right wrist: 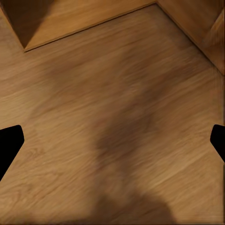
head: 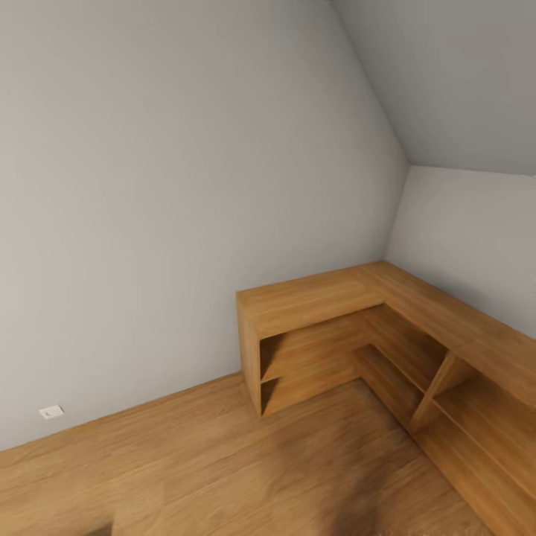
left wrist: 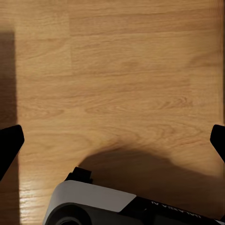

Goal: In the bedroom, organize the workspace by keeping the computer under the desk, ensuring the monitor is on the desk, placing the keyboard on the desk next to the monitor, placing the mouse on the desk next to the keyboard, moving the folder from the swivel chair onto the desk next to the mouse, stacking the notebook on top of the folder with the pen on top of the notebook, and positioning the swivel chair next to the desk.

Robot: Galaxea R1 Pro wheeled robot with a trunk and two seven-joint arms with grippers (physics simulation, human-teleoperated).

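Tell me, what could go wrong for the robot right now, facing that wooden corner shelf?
Two risks, as judgements. First, the low L-shaped shelf unit fills the corner ahead, and its base edge shows close in the right wrist view, so driving or turning on could bump it. Second, the left gripper and right gripper both hang open over bare wood floor, holding nothing; no desk or chair shows here, so the robot may lose time searching this corner.

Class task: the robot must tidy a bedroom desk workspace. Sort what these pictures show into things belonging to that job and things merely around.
Belonging to the job:
left gripper, open, empty
right gripper, open, empty

Merely around:
low L-shaped wooden shelf unit
wood floor
grey sloped walls
white wall socket
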